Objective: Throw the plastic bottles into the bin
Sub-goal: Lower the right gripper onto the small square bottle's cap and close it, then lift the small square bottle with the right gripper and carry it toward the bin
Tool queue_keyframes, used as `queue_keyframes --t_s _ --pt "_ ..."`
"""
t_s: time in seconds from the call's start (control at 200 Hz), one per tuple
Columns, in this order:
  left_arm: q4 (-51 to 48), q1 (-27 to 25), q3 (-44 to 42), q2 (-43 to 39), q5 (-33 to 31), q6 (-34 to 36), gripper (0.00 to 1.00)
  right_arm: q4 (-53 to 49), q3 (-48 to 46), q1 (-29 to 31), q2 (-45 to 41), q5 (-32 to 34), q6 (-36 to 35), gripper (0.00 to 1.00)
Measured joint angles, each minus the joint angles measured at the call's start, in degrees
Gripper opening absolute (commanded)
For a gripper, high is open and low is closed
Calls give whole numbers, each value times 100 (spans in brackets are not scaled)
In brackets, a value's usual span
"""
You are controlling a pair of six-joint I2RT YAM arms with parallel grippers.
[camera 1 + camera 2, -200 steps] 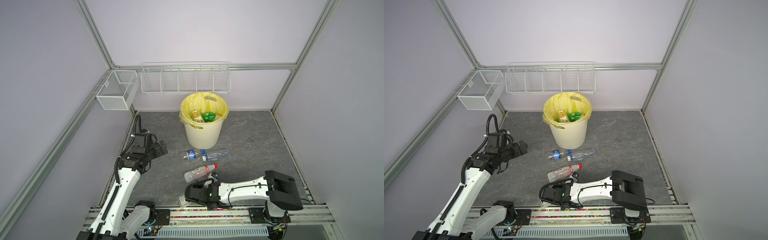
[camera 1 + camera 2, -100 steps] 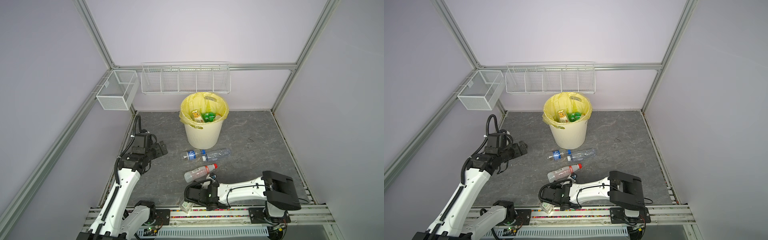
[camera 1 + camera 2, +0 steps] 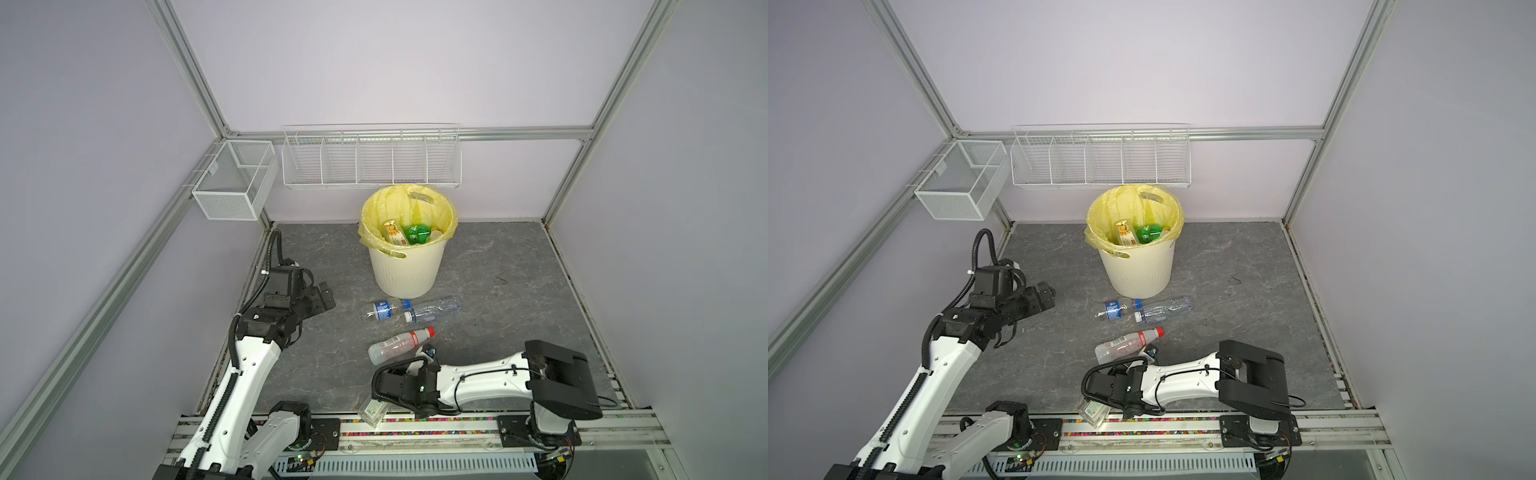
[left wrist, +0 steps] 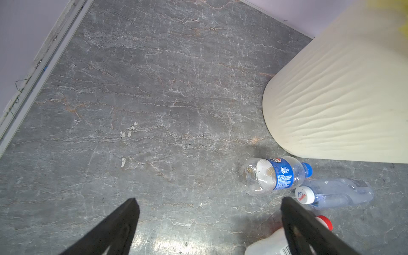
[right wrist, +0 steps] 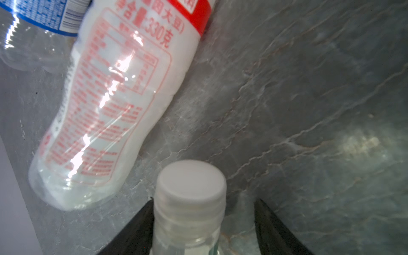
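The cream bin (image 3: 407,266), lined with a yellow bag, stands at the back with a green bottle (image 3: 415,232) inside. Three plastic bottles lie before it: a blue-labelled one (image 3: 380,311), a clear white-capped one (image 3: 436,309) and a red-capped one (image 3: 399,343). A further clear bottle (image 3: 372,411) with a white cap (image 5: 191,183) lies at the front edge. My right gripper (image 3: 399,379) is open around its neck: one finger touches it and the other stands clear. My left gripper (image 3: 326,297) hovers open and empty left of the bin.
Two white wire baskets hang on the frame, a long one (image 3: 372,158) at the back and a small one (image 3: 232,187) at the left. The metal base rail (image 3: 457,428) runs along the front edge of the floor. Walls enclose the grey floor.
My right gripper's jaws have narrowed around the front bottle's neck and the arm has barely moved. The left arm has not moved.
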Motion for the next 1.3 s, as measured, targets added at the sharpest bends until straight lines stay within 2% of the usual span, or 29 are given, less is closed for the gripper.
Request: queue_keyframes --t_s 0.13,0.205,0.385,0.47,0.63,0.81,1.3 --pt "0 0 -4 -4 -2 0 100 105 -4 -109 15 -42 0 66" --pt "0 0 -4 -4 -2 -2 100 173 -7 -179 31 -76 4 59" --pt "0 0 -7 -2 0 0 100 334 -7 -315 85 -142 7 53" --pt "0 0 -7 -2 0 0 100 365 -15 -378 92 -173 9 47" --pt "0 0 -9 -2 7 0 100 415 -33 -422 92 -199 11 45" --pt "0 0 -9 -2 22 -2 100 485 -76 -492 61 -214 17 35" --pt "0 0 -9 0 42 0 100 -229 -682 -708 -951 260 42 36"
